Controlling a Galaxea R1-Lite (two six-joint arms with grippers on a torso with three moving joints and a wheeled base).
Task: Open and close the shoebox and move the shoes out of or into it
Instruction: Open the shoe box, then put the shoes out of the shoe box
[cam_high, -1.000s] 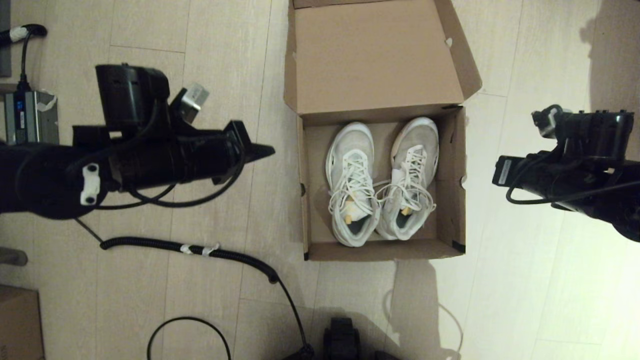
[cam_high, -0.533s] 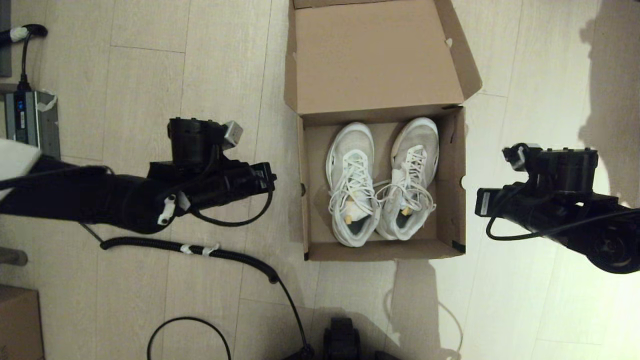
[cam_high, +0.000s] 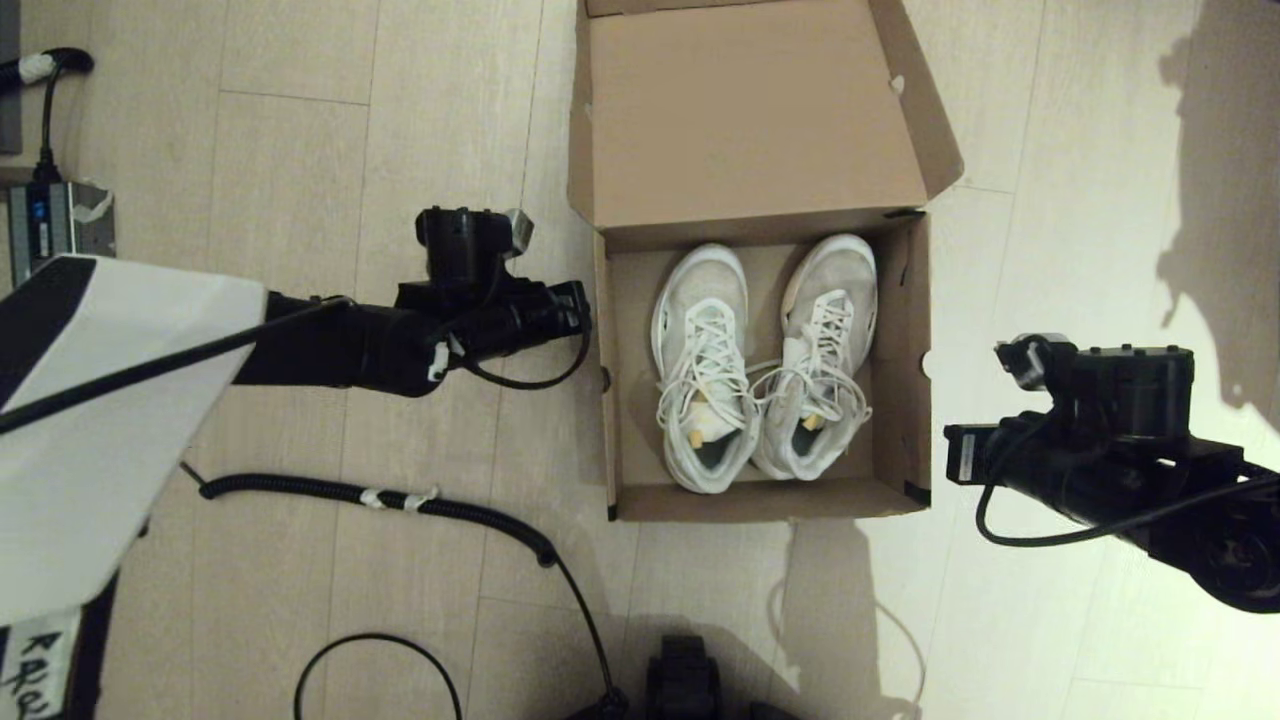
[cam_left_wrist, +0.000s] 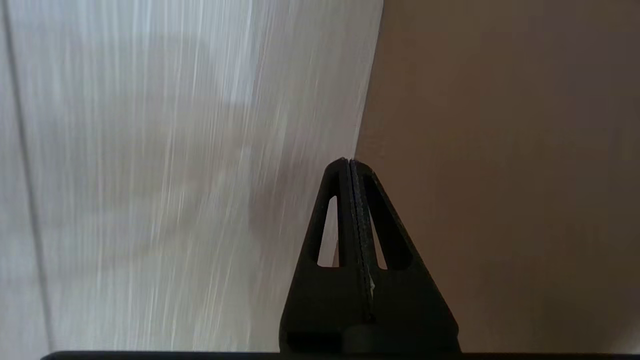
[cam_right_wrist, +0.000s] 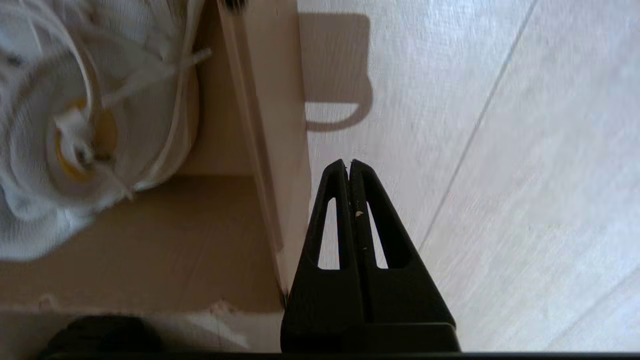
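Note:
The brown cardboard shoebox (cam_high: 615, 400) stands open on the floor, its hinged lid (cam_high: 750, 110) folded back on the far side. The two white mesh sneakers lie side by side inside, the left shoe (cam_high: 700, 350) and the right shoe (cam_high: 825, 330), toes toward the lid. My left gripper (cam_high: 580, 318) is shut and empty, just outside the box's left wall (cam_left_wrist: 500, 150); its shut tips (cam_left_wrist: 348, 161) reach that wall's edge. My right gripper (cam_high: 952, 455) is shut and empty beside the right wall (cam_right_wrist: 280, 100) near the front corner. One sneaker (cam_right_wrist: 50, 125) shows past the right gripper's tips (cam_right_wrist: 348, 162).
A black coiled cable (cam_high: 450, 510) and a thinner loop (cam_high: 380, 650) lie on the wooden floor to the front left. A grey device (cam_high: 60, 225) sits at the far left. The robot's dark base (cam_high: 685, 680) is at the bottom centre.
The left arm has swung right and lower, ending at the box's left wall. The right arm has come nearer and slightly left, to the box's right wall. Box and shoes have not moved.

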